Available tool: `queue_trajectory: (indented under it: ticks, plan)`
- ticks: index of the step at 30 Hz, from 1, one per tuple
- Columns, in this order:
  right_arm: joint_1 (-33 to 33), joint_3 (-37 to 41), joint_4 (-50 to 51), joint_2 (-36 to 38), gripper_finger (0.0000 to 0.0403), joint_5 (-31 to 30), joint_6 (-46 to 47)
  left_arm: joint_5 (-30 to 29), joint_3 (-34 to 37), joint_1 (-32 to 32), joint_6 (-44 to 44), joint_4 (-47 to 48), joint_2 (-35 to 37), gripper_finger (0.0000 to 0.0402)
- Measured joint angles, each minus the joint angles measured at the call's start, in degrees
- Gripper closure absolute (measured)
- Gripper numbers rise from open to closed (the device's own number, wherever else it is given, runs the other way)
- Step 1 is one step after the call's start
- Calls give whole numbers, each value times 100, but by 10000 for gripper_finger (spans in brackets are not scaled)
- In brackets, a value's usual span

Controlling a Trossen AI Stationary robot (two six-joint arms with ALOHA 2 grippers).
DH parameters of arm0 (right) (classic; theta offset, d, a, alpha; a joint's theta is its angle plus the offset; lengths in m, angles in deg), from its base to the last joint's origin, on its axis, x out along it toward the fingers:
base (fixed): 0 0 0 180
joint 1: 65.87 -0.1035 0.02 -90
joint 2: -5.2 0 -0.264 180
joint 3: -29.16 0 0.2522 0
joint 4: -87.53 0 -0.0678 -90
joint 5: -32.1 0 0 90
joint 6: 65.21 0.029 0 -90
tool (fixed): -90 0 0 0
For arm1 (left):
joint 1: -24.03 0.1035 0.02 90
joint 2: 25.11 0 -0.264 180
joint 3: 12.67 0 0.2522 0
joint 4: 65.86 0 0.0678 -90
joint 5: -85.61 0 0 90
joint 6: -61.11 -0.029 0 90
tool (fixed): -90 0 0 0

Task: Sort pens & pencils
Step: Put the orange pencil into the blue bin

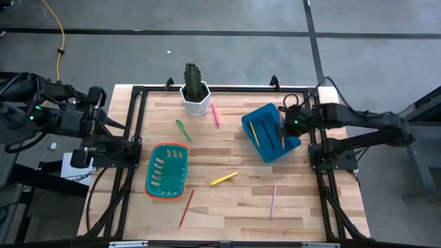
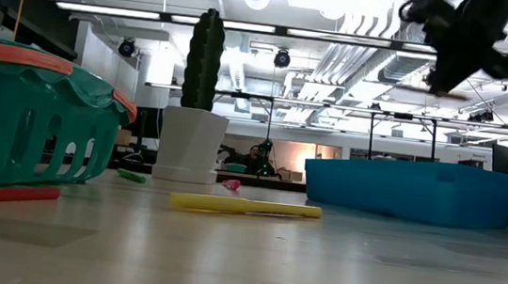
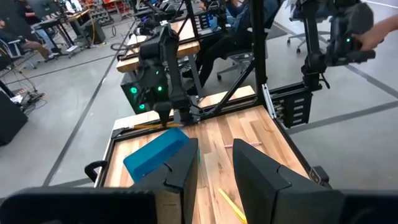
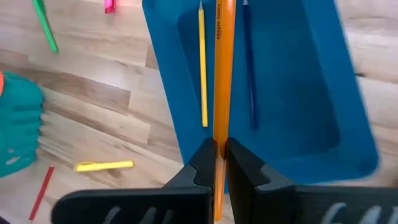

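- Right gripper (image 4: 216, 163) jaws are clamped on an orange pencil (image 4: 222, 68), hovering over the blue bin (image 4: 298, 93) near the bench's right edge.
- Left gripper (image 3: 214, 168) sits half-open, empty, past the left edge.

Evenly lit from overhead, soft shadows, some blur.
Lit by long ceiling tube lights (image 2: 247, 28) glaring white in the low view; faint shadows only on the pale wooden tabletop (image 1: 234, 200). Blurred close up: green basket (image 2: 29, 118) and foreground boards in the low view, dark fingers (image 4: 214, 168) in the right wrist view. Mild bending toward wrist-view edges.
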Motion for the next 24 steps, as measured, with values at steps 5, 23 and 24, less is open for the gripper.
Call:
queue_trajectory:
  ticks: [5,23,24]
  plan:
    - [407,586,-784,0,398,291,-138,44,0,0,1,0,-41,314]
    - [1129,1180,-2176,-1106,382,1156,-758,125,0,0,63,0,-77,314]
    - [1145,1180,-2225,-1206,375,1180,-789,125,0,-1,63,0,-77,314]
